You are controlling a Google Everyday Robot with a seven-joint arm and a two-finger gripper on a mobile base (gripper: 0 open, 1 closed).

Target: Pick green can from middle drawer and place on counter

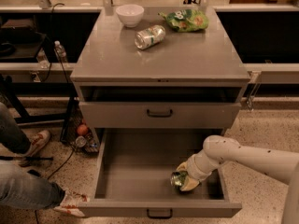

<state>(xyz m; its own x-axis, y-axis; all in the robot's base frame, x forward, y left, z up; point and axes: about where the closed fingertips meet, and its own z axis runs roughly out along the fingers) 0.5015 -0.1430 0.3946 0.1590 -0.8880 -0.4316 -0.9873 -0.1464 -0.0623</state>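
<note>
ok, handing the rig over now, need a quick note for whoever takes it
Gripper: down in the open middle drawer, front right, right at the green can.
Green can: inside the drawer, not on the counter yet.
Counter holds white bowl, pale can on its side, green crisp bag, all towards the back.
Done: drawer open, can reached.
Left: confirm grasp, lift out, set on counter.

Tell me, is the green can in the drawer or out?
In: the green can is inside the open drawer, front right, gripper at it.

White bowl, silver-white can and green crisp bag lie apart.
</note>
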